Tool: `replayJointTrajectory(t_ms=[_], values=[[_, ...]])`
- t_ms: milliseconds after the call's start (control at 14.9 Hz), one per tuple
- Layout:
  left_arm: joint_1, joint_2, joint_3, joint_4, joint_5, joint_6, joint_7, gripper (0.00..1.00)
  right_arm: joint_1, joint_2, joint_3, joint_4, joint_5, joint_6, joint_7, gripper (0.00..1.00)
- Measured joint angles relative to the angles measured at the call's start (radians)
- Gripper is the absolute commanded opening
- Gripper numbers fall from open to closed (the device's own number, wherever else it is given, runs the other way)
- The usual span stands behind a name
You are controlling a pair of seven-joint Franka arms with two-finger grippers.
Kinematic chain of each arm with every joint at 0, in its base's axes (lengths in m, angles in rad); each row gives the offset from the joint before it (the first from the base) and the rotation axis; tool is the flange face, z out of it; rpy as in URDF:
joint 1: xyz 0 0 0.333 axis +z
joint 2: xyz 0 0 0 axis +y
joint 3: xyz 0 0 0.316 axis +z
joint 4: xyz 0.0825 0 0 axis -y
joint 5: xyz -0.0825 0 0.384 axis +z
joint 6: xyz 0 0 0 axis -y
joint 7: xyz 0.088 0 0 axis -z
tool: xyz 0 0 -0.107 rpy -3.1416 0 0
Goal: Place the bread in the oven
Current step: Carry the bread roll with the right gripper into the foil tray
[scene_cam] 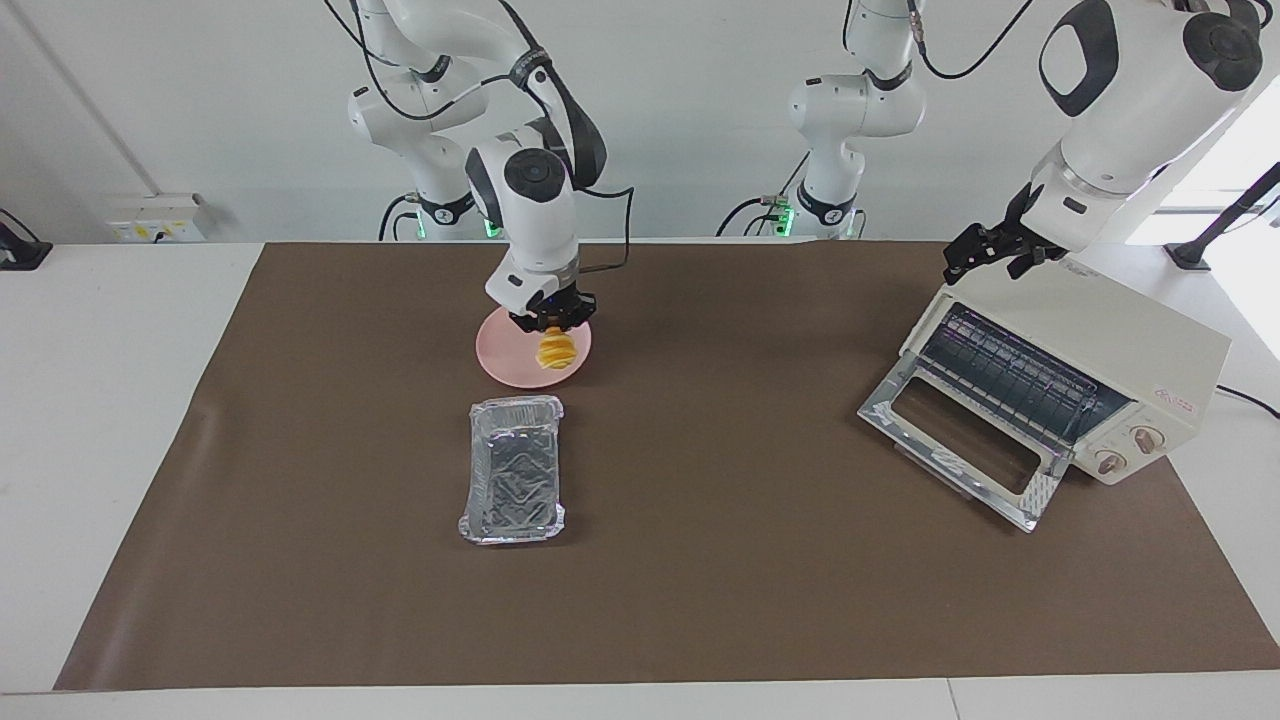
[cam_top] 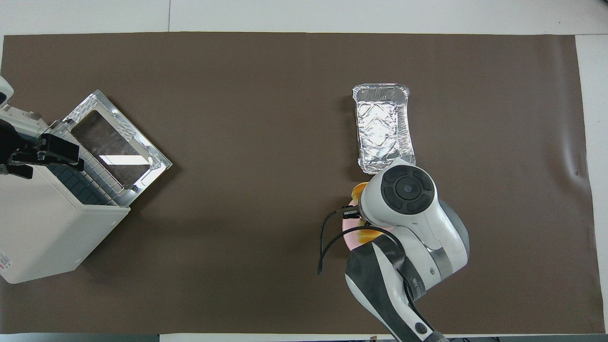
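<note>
One bread (scene_cam: 556, 352) loaf, long axis level, over pink plate (scene_cam: 505, 362).

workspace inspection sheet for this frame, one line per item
Surface: brown mat on a white table.
Job's things: bread held above the pink plate; oven door down, rack showing.
Container: foil tray, holding nothing, farther from the robots than the plate.
Grippers: right gripper closed on the bread; left gripper waits over the oven's top.
Cables: black cable loops off the right arm's wrist.
Surroundings: white wall, wall socket.
</note>
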Motion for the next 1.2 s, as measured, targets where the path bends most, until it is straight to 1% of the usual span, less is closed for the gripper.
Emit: replayJointTrajectory(t_ms=[201,401,535,736,937,1071,1204], values=[[0.000,0.000,0.000,0.000,0.000,0.000,0.000,1.00,-0.084,0.045,-0.002,0.146,0.040,-0.036,-0.079,0.00],[0.000,0.000,0.000,0.000,0.000,0.000,0.000,1.00,-0.159,0.128,-0.005,0.256,0.061,-0.036,-0.174,0.00],[0.000,0.000,0.000,0.000,0.000,0.000,0.000,1.00,-0.175,0.216,-0.006,0.347,0.061,-0.036,-0.193,0.00],[0.000,0.000,0.000,0.000,0.000,0.000,0.000,1.00,-0.183,0.379,-0.008,0.491,0.059,-0.036,-0.215,0.00],[0.000,0.000,0.000,0.000,0.000,0.000,0.000,1.00,-0.194,0.489,-0.014,0.557,0.042,-0.026,-0.244,0.00],[0.000,0.000,0.000,0.000,0.000,0.000,0.000,1.00,-0.197,0.524,-0.014,0.581,0.033,-0.003,-0.251,0.00],[0.000,0.000,0.000,0.000,0.000,0.000,0.000,1.00,-0.194,0.534,-0.014,0.583,0.032,0.017,-0.251,0.00]])
